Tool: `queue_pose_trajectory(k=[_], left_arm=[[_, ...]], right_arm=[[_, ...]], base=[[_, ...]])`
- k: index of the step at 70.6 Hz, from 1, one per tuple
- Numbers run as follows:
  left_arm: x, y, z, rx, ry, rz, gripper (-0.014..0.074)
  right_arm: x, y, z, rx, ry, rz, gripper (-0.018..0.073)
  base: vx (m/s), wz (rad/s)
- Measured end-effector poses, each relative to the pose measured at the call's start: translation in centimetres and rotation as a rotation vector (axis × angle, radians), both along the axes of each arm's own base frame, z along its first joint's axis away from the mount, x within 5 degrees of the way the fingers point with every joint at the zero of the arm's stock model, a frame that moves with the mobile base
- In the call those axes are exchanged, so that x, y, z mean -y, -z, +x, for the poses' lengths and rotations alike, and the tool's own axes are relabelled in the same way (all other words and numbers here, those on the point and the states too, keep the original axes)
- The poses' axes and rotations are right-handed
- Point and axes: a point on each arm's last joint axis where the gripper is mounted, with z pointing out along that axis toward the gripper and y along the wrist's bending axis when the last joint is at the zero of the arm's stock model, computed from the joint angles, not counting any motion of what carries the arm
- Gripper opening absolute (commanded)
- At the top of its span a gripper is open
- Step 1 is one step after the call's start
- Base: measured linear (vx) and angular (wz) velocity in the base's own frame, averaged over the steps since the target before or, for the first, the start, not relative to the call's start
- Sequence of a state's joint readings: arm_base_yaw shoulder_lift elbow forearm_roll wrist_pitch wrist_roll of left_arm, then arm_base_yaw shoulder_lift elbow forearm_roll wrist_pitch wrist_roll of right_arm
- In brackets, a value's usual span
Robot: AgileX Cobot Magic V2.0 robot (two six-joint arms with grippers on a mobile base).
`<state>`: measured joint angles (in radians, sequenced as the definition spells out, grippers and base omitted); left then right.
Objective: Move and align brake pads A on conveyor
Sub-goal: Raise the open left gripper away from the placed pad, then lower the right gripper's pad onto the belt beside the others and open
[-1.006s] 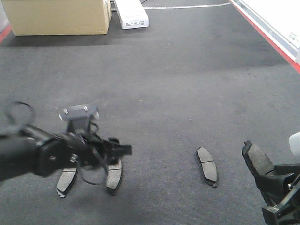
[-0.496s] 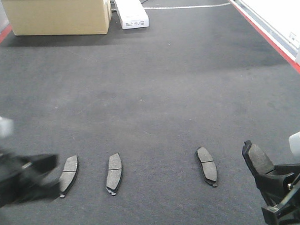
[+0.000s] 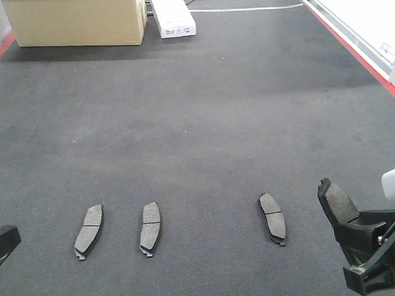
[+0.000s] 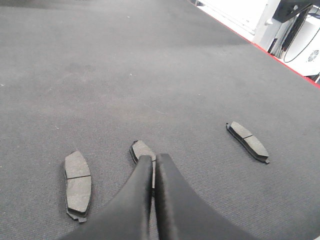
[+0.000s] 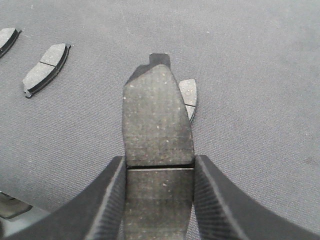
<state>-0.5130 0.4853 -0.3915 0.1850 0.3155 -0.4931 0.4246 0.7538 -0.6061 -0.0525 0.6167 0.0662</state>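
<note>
Since a second ago, my left arm has pulled back off the two left-hand pads and now shows only as a dark sliver at the bottom-left corner of the front view; the right arm has hardly shifted.

Nearest to me, at the lower right, my right gripper (image 3: 348, 222) holds one brake pad (image 3: 337, 203) raised above the belt. In the right wrist view its two fingers (image 5: 105, 200) press on either side of that pad (image 5: 157, 145), friction face toward the camera, the groove running across between the fingers.

My left gripper (image 4: 152, 172) has its black fingers (image 4: 135, 200) pressed together with nothing between them.

A little farther out, three brake pads lie flat in a rough row on the conveyor (image 3: 202, 109), a wide charcoal felt-like belt. The left pad (image 3: 89, 231) and the middle pad (image 3: 149, 227) sit near each other, both leaning slightly. The third pad (image 3: 272, 218) lies well apart to their right, tilted the opposite way, and just left of the held pad.

Beyond them the belt stretches bare, with a red edge strip (image 3: 350, 48) along the right side. At the far end stand a cardboard box (image 3: 76, 19) and a white oblong box (image 3: 172, 16).
</note>
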Motion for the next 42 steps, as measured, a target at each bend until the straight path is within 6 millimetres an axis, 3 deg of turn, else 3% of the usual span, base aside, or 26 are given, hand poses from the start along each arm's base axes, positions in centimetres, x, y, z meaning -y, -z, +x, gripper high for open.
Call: queue_pose_trajectory(k=[12,20,42], left_arm=[[0.0,0.0,0.0,0.0,0.0,0.0,-0.0008],[0.0,0.0,0.0,0.0,0.0,0.0,-0.0008],[0.0,0.0,0.0,0.0,0.0,0.0,-0.0008]], right_arm=[[-0.6,0.0,0.3,-0.017,0.005,0.074,0.0186],[-1.6,0.5,1.7,-0.077,0.016,0.125,0.0186],[-6.2,2.8,10.1,-0.305,0.082,0.208,0.0197]], base=[[0.0,0.0],[0.0,0.0],[0.0,0.0]])
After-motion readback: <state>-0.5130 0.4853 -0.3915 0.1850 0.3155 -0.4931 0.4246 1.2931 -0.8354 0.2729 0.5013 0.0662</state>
